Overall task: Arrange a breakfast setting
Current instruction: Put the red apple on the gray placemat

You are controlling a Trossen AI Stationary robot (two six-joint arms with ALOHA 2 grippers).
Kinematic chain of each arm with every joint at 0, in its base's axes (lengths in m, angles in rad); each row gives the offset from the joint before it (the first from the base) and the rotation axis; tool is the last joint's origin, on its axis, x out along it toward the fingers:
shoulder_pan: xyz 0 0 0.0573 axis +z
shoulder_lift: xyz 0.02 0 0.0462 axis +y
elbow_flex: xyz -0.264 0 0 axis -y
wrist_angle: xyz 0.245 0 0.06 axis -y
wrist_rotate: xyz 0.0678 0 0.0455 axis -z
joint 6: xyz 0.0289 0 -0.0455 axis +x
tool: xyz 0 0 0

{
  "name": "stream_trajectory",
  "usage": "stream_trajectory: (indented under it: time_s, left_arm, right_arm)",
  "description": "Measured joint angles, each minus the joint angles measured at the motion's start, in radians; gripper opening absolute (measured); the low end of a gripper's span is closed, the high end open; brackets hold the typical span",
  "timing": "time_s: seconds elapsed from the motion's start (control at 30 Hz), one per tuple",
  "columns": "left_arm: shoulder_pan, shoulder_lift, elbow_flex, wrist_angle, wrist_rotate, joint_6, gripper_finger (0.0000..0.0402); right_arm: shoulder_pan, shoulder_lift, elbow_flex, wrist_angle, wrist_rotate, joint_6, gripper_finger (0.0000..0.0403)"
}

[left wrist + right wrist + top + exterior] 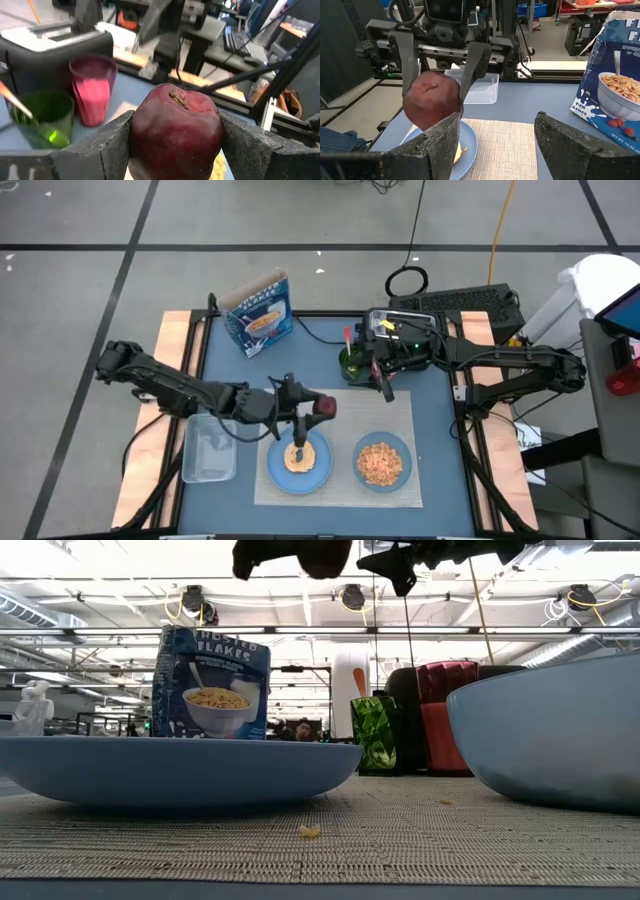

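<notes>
Fruit (175, 132) clamped in the left gripper (175, 145), held above the plate (300, 470).
Both fingers press its flanks at the widest part, a sound hold: it looks firm, smooth, rather slippery, moderately heavy, and liable to bruise. Dark red, round, stem dimple up. A bagel (298, 457) lies on the plate beneath; a full bowl (382, 462) sits beside it on the placemat (340, 492). Right gripper (386, 387) waits open, empty, farther back over the worktop (310, 360).

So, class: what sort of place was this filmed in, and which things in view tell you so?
Probably a robotics lab or workshop, not a home kitchen. Two robot arms work at a blue table, a keyboard and cables lie behind it, and the low view shows an open ceiling with pipes and lights.
</notes>
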Motion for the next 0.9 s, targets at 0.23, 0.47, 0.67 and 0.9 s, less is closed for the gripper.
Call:
stream_trajectory:
  time_s: [0.23, 0.47, 0.67, 0.9]
  left_arm:
    - [0.04, 0.0, -0.058, 0.096, -0.026, 0.054, 0.0254]
    - [0.094, 0.001, -0.299, 0.411, -0.028, -0.008, 0.0246]
    - [0.139, 0.001, -0.465, 0.579, -0.045, -0.012, 0.0244]
    - [0.16, 0.025, -0.517, 0.58, -0.048, -0.004, 0.0244]
  right_arm:
    - [0.0, 0.0, 0.0, 0.0, 0.0, 0.0, 0.0247]
    - [0.0, 0.0, 0.0, 0.0, 0.0, 0.0, 0.0247]
    - [0.0, 0.0, 0.0, 0.0, 0.0, -0.006, 0.0247]
    - [0.0, 0.0, 0.0, 0.0, 0.0, -0.036, 0.0247]
